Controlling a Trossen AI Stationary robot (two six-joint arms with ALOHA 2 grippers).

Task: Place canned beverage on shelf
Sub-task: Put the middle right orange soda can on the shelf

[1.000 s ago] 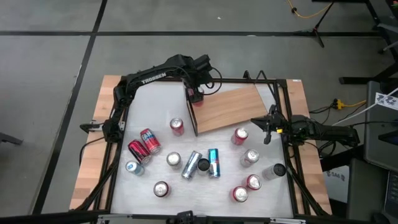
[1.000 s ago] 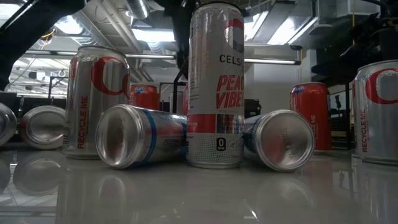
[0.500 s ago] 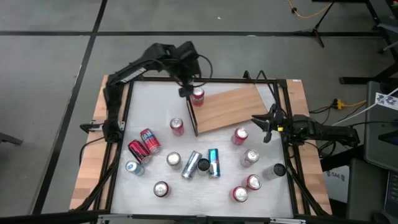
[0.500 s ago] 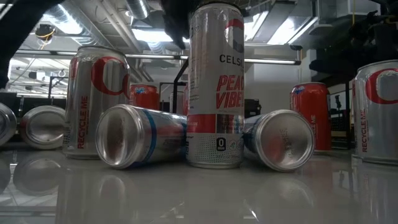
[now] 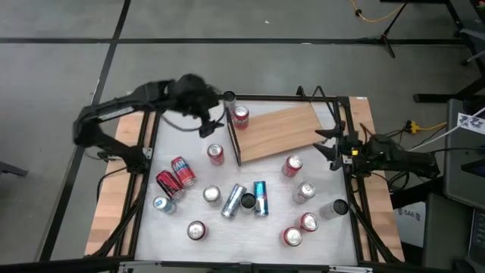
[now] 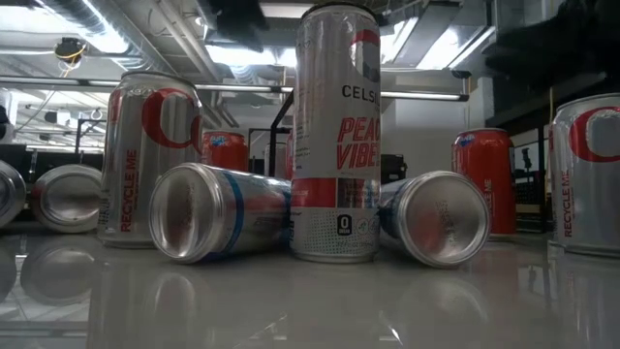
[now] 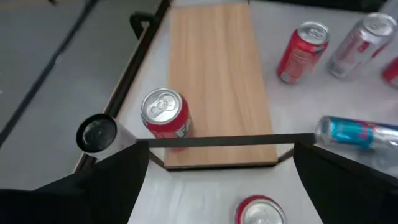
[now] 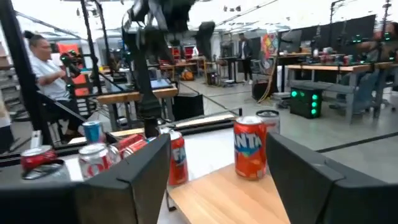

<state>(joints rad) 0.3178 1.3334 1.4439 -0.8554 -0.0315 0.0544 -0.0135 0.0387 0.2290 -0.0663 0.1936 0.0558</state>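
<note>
Left end effector (image 5: 204,129) open, empty, beside shelf (image 5: 276,133) bearing red can (image 5: 241,116); advised: withdraw clear of can, avoiding rail.

A robotics lab or workshop is shown: workbenches (image 8: 134,93), exposed ceiling pipes (image 6: 155,39) and a person (image 8: 46,62) are seen.

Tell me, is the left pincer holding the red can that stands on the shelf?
No. The left pincer is open and off to the side, and the red can stands alone on the shelf.

Person (image 8: 43,59) — beyond table (seated).
</note>
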